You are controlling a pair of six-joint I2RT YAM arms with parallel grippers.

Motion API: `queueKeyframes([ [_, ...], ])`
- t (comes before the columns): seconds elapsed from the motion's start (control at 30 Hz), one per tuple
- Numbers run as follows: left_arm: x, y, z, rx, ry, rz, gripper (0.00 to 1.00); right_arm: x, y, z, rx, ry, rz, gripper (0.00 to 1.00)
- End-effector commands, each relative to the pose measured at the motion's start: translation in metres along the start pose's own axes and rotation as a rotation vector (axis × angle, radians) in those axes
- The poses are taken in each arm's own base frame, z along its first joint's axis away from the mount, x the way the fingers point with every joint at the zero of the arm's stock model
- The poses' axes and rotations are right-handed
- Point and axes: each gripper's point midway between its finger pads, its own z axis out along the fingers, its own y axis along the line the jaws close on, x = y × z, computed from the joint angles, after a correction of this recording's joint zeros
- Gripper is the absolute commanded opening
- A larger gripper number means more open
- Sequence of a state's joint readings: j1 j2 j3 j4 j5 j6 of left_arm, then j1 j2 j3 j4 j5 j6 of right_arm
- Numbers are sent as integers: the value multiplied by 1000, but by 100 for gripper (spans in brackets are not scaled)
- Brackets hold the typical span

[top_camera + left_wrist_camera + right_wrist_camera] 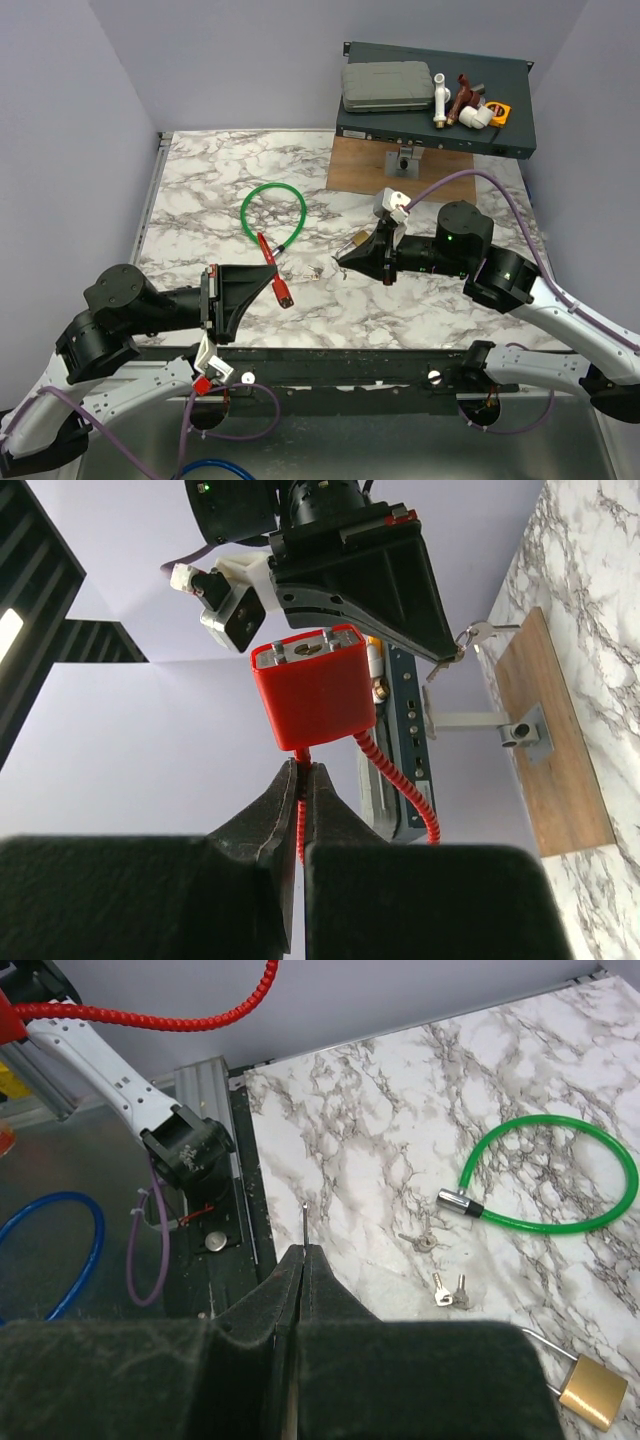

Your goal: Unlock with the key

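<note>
We are at the alignment step. Our right end effector is clenched on the key above mid-table. At its eight o'clock, our left end effector grips the cord of the red lock. Next, we judge, the blade must meet the keyhole squarely.

The desk is white marble veined in grey. On it lie a bright green plastic cable loop, a yellow brass padlock and small silver spare keys. The square red plastic lock body trails a red coiled cord. The left gripper and right gripper are black, the thin metal key silver.
</note>
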State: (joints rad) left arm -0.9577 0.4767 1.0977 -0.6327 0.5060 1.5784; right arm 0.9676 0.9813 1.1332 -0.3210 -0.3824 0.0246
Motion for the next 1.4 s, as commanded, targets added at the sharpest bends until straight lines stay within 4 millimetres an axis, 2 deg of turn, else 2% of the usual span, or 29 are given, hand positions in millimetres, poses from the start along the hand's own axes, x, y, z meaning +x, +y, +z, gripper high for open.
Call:
queueKeyframes([
  [0.0,-7,10,0,-23,-36,9,0,-11,-1,-1,4,-36,-56,1],
  [0.13,0,-3,-1,20,3,-110,0,-14,0,-3,-1,-34,-74,1],
  [0.27,9,-19,0,86,65,-363,0,-17,1,-5,-8,-33,-90,1],
  [0.4,7,-52,3,219,117,-643,0,-18,-1,-4,-4,-13,-123,1],
  [0.47,-3,-74,0,320,113,-743,0,-14,-4,-4,-2,6,-168,1],
  [0.63,-41,-121,-8,571,77,-1062,0,1,-29,1,75,81,-315,1],
  [0.77,-60,-147,-11,750,66,-1262,0,26,-38,3,56,145,-474,1],
  [0.9,-72,-156,-12,883,45,-1521,0,56,-49,-3,41,254,-630,1],
  [1.0,-70,-151,-10,927,13,-1749,0,69,-57,-10,54,306,-704,1],
  [1.07,-62,-153,-3,927,39,-1879,0,73,-58,-13,54,311,-743,1],
  [1.37,-54,-169,16,996,-26,-2048,0,81,-27,-18,-84,264,-908,1],
])
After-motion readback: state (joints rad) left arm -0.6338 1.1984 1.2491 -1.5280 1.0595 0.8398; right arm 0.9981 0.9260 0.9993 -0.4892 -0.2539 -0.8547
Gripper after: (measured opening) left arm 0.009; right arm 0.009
